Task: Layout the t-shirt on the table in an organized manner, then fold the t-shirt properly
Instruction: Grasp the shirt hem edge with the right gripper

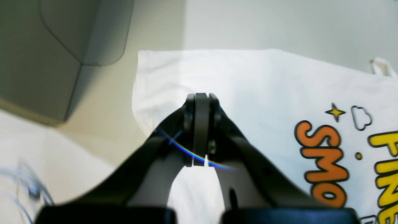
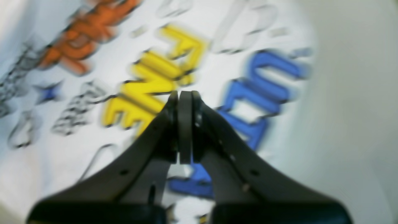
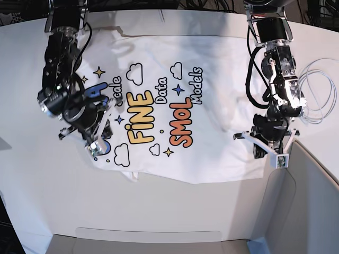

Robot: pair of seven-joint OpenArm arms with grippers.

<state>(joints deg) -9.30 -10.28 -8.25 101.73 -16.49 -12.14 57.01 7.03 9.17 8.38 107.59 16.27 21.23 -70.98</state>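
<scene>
We see left gripper [image 1: 201,102] with jaws pressed together, nothing between, above plain white part of t-shirt [image 1: 248,93]. Orange "SMOL" [image 1: 323,158] and yellow "FINE" [image 1: 387,168] print at right. Shirt's straight edge lies on table [image 1: 279,25]. Grey bin [image 1: 46,56] upper left; cable [image 1: 28,189], blurred, lower left.

Soft matt cotton t-shirt [image 3: 212,106] lies on the smooth, faintly glossy table [image 3: 32,180].

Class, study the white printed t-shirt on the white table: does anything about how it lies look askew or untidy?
The white printed cotton t-shirt is spread print-up on the white table, but it is not tidy: fabric is bunched into folds on the plain side near the left gripper, and the near edge runs wavy.
</scene>
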